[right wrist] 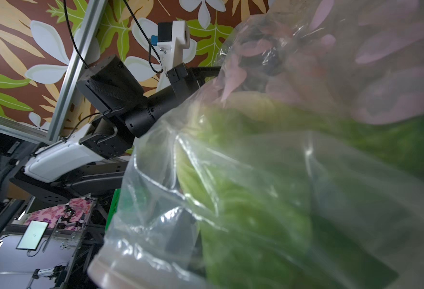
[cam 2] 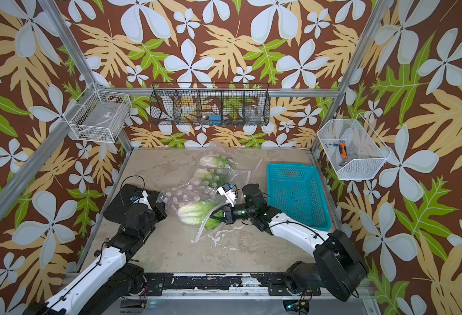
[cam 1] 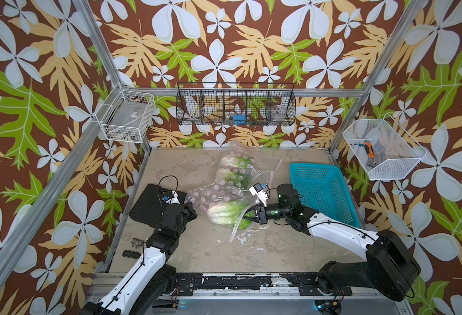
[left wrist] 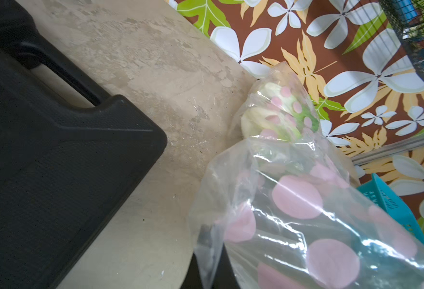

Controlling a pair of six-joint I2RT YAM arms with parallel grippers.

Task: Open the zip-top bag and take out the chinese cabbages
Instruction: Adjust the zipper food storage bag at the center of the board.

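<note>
The clear zip-top bag (cam 1: 219,191) with pink dots lies across the middle of the table (cam 1: 186,169), its mouth toward the right. Two chinese cabbages (cam 1: 235,162) (cam 1: 228,177) lie deep inside it. A third cabbage (cam 1: 224,214) lies at the mouth, with its green leaf end poking out. My left gripper (cam 1: 191,203) is shut on the bag's left corner, and film is pinched between its fingers (left wrist: 213,262). My right gripper (cam 1: 247,214) reaches into the mouth and is shut on that cabbage's leafy end (right wrist: 243,200), under the film.
A teal plastic basket (cam 1: 322,191) stands at the right, just behind my right arm. A black case (cam 1: 148,204) lies at the left beside my left arm. Wire baskets (cam 1: 235,107) hang on the walls. Small dark parts (cam 1: 131,253) lie at the front left.
</note>
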